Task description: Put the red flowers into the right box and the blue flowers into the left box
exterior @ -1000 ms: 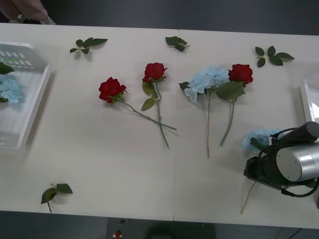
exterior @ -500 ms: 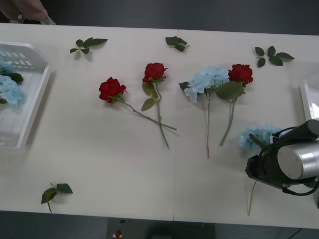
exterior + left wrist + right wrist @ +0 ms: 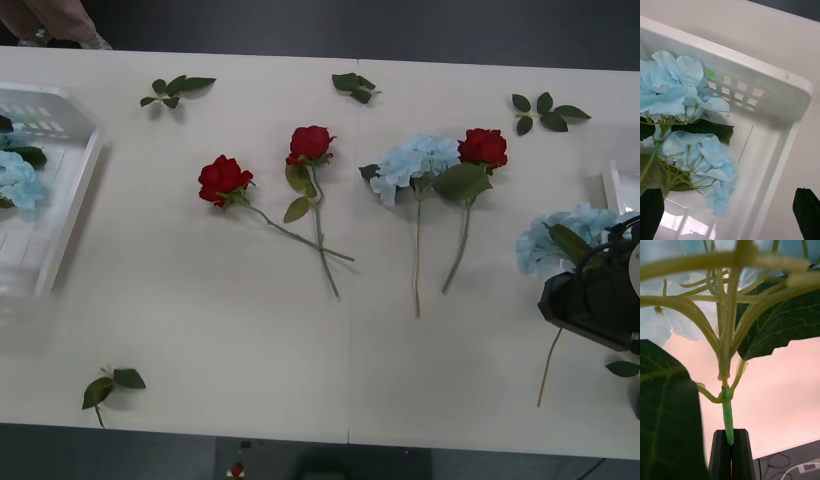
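1. My right tool (image 3: 730, 444) has its black fingers pressed together on the green stem of a blue flower (image 3: 562, 240), pinching just below where the stem forks. The bloom and a big leaf fan out directly ahead of the fingertips, and the long stem trails down behind the tool toward the tabletop (image 3: 200, 300).
2. To do this step well, I judge I should lift until the stem end hangs free of the surface, then carry the flower across to the left box (image 3: 75, 190), passing above the red flowers (image 3: 222, 180) and the other blue bloom that lie between.
3. My left tool (image 3: 730, 213) is spread wide, hovering over the left box, with blue blooms lying just ahead of its fingers inside the tray. I would move it out before the right arm arrives.
4. The right box (image 3: 612, 195) is cut off at the edge beside my right tool; its contents are hidden.
5. The arm housing covers the grip in the front view, so I cannot judge there how firm it is.
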Motion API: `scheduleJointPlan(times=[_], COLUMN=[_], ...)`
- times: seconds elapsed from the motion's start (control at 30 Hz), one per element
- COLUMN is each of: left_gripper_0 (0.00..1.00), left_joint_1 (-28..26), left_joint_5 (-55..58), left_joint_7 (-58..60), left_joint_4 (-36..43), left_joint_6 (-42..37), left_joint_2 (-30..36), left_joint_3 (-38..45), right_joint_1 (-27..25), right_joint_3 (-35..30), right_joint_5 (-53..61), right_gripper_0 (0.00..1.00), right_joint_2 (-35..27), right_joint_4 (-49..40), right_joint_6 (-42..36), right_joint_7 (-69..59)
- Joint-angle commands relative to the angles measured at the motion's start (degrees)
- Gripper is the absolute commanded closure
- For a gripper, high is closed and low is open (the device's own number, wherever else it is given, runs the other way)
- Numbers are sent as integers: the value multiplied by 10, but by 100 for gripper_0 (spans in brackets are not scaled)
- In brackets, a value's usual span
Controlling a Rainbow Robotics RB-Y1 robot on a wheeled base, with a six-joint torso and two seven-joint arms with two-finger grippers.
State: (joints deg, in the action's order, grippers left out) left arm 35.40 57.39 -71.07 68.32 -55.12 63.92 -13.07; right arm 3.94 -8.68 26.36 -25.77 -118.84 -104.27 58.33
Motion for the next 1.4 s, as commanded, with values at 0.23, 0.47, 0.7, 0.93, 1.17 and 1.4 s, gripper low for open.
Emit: scheduleJointPlan(times=[0.23,0.47,0.7,0.93,1.17,1.4], left_gripper_0=[0,0,0,0,0,0], left_joint_1=[5,3,-18,-124,-169,-172], left_joint_5=[-44,-65,-22,4,10,-2], left_joint_7=[230,248,213,137,144,146], left_joint_4=[109,155,203,330,458,525], left_joint_6=[-50,-51,-52,-52,-52,-25], left_joint_2=[-12,-20,-25,-92,-165,-225], left_joint_3=[7,7,43,157,170,124], right_joint_1=[92,153,216,261,271,285], right_joint_3=[-92,-125,-150,-167,-151,-136], right_joint_5=[49,119,227,364,483,555], right_gripper_0=[100,100,100,100,100,100], right_joint_2=[-17,-17,0,18,25,41], right_joint_4=[-40,-40,-20,49,72,73], right_joint_6=[-40,-39,-27,23,95,127], right_joint_7=[167,310,416,522,563,566])
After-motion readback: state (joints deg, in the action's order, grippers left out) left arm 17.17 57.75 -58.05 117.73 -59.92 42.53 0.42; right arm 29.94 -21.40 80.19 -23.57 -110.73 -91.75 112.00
